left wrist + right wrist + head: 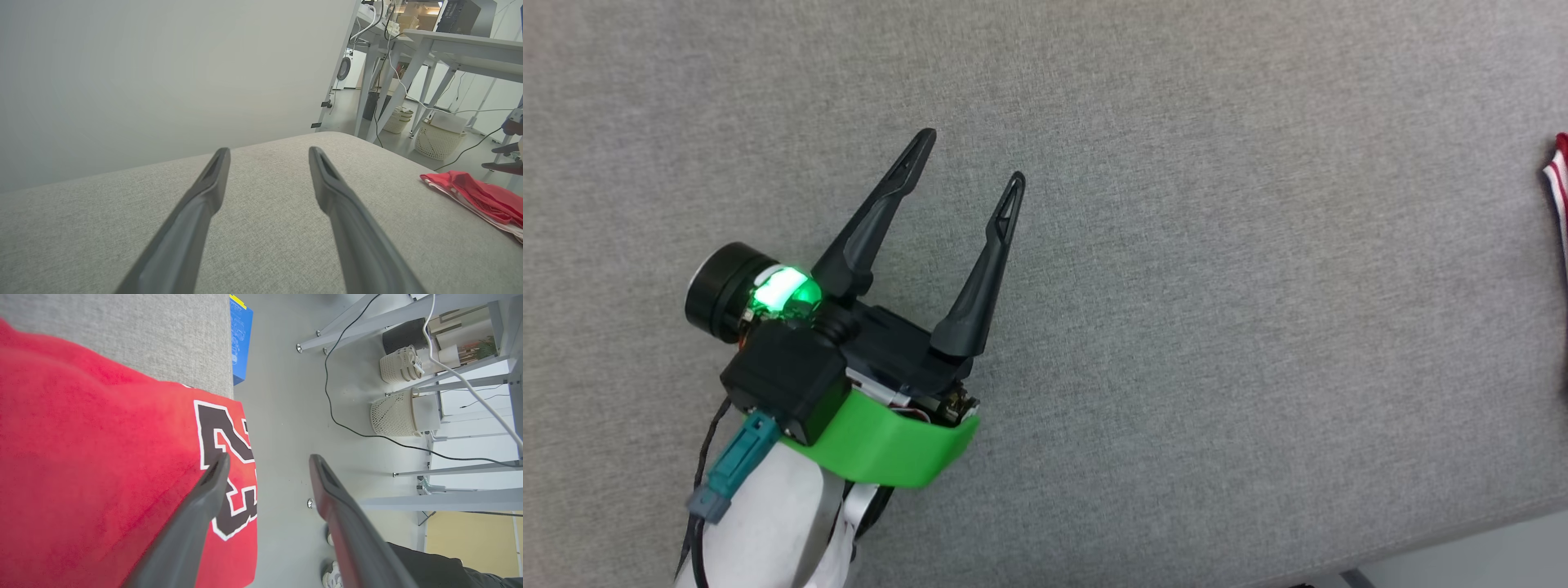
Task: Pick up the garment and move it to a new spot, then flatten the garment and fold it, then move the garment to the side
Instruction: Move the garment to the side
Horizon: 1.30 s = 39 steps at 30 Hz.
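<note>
Left gripper (pixel 972 157): jaws spread wide, nothing between them, above the grey fabric table (pixel 1176 245), well apart from the garment (pixel 1560 175). Right gripper (pixel 269 456): jaws likewise wide, holding nothing, one finger over the garment's black white-outlined numerals, the other over the floor. Garment: red, lying at the table's right edge, numerals past the edge; beyond, white baskets (pixel 394 414).

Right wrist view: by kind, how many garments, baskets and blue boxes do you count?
garment: 1
white baskets: 2
blue box: 1
Total: 4
</note>
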Tool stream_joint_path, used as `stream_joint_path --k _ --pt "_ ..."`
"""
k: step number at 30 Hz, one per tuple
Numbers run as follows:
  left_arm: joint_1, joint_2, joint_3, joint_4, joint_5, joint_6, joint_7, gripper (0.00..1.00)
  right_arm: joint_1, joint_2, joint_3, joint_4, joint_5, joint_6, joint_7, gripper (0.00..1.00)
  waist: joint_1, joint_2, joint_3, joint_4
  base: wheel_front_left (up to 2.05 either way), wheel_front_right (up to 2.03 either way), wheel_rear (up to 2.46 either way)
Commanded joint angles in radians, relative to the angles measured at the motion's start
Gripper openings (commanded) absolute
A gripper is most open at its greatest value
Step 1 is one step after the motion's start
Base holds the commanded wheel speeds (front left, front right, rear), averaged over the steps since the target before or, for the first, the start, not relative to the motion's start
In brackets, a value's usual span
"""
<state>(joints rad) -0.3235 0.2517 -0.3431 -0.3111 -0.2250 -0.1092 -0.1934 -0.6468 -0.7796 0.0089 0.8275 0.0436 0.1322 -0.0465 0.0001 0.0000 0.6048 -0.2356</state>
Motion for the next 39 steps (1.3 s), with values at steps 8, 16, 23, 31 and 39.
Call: stream_joint_path --k 8,16,23,31,39 --pt "0.063 -0.029 0.041 0.123 -0.054 0.026 -0.053 1.0 -0.031 0.001 0.012 -0.09 0.054 -0.002 -0.036 1.0 -0.0001 0.0 -0.229 0.061 0.0 0.0 0.0" --pt "0.147 -0.055 0.109 0.233 -0.109 0.046 -0.066 1.0 0.059 0.063 -0.01 -0.293 0.196 -0.002 -0.023 1.0 -0.0001 0.0 -0.394 0.139 0.0 0.0 0.0" --pt "0.225 -0.079 0.165 0.288 -0.135 0.057 -0.068 1.0 0.225 0.179 -0.047 -0.579 0.302 -0.002 -0.029 1.0 -0.0001 0.0 -0.497 0.201 0.0 0.0 0.0" --pt "0.295 -0.117 0.205 0.325 -0.135 0.04 -0.068 1.0 0.456 0.414 -0.097 -0.859 0.297 -0.002 -0.023 1.0 -0.0001 0.0 -0.569 0.243 0.0 0.0 0.0" --pt "0.318 -0.153 0.23 0.35 -0.11 0.015 -0.068 1.0 0.624 0.594 -0.07 -0.926 0.253 -0.002 -0.076 1.0 -0.0001 0.0 -0.584 0.265 0.0 0.0 0.0"
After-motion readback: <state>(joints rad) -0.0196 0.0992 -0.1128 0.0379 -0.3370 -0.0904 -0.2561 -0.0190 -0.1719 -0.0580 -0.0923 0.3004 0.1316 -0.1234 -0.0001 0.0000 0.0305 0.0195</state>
